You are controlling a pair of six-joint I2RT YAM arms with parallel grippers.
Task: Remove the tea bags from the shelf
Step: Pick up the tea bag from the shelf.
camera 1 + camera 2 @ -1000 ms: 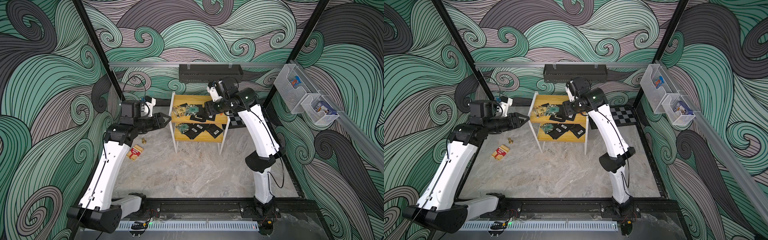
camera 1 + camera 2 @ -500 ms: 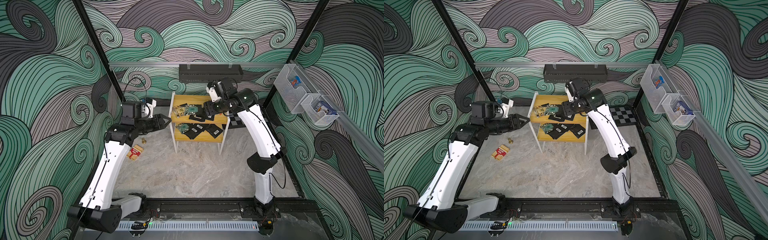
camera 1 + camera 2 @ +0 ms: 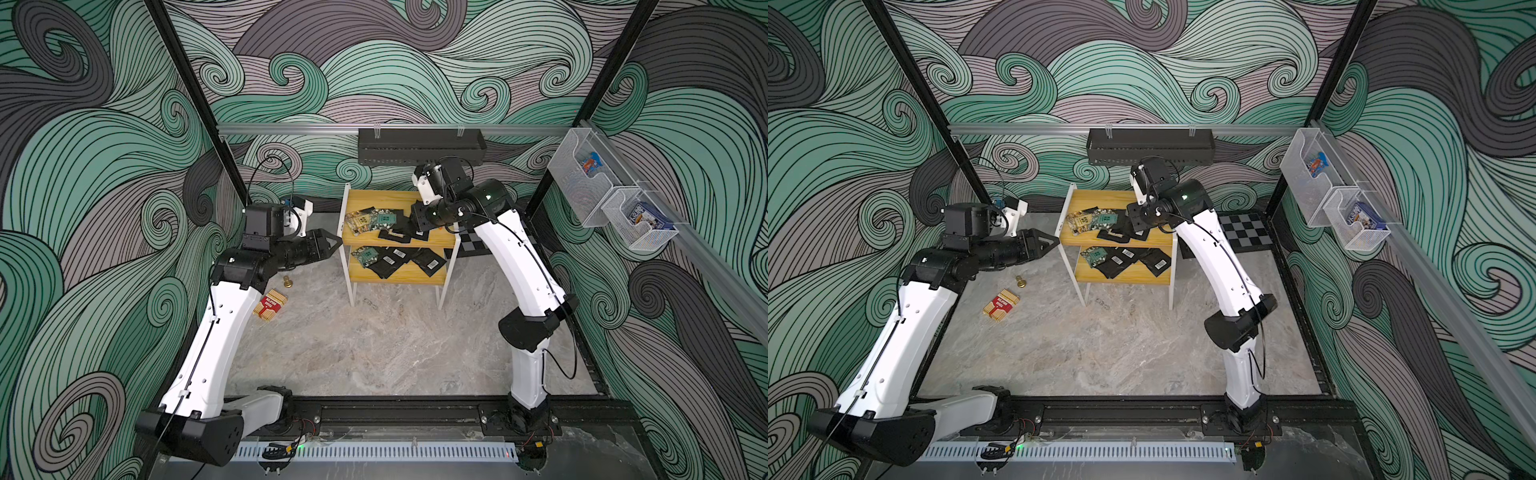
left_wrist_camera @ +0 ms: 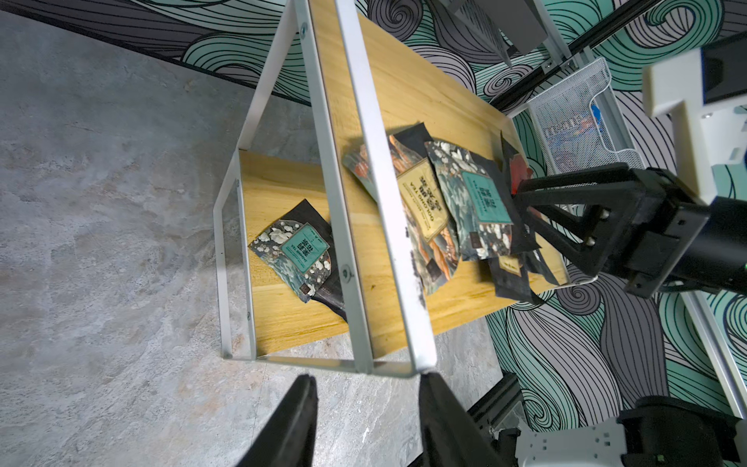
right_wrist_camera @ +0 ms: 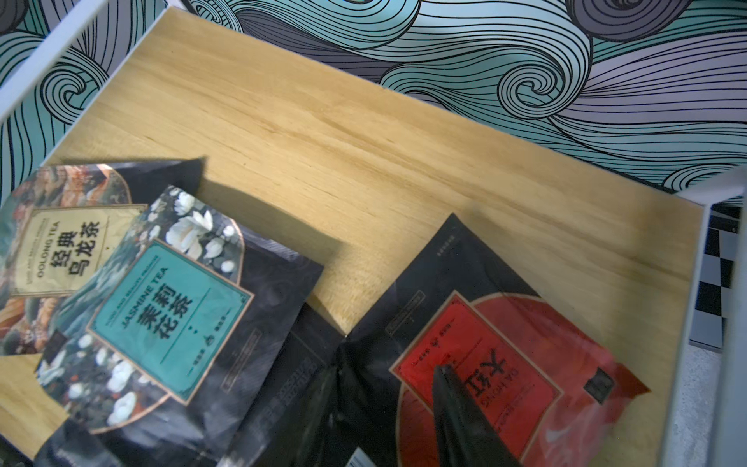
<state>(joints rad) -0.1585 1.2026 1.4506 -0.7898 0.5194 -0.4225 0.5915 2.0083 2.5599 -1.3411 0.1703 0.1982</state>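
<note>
The shelf (image 3: 376, 200) (image 3: 1100, 198) has two yellow boards in a white frame. Several tea bags (image 3: 374, 218) (image 3: 1096, 219) lie overlapping on its top board and more (image 3: 395, 259) on the lower one. My right gripper (image 3: 415, 226) (image 3: 1136, 227) (image 5: 388, 374) (image 4: 519, 196) is down on the top board. Its jaws are still partly open and closing on the red tea bag (image 5: 477, 356) (image 4: 515, 176), with a fingertip on its red print. My left gripper (image 3: 337, 241) (image 3: 1055, 241) (image 4: 366, 388) hangs open and empty just outside the shelf's left frame (image 4: 388, 226).
A red-and-cream box (image 3: 270, 305) and a small brass piece (image 3: 287, 282) lie on the floor under my left arm. A black rack (image 3: 419, 145) hangs on the back wall above the shelf. Wire baskets (image 3: 602, 195) hang at the right. A checkerboard mat (image 3: 478, 245) lies behind my right arm.
My right gripper's jaws have narrowed onto the red tea bag on the top board. My left arm has hardly moved.
</note>
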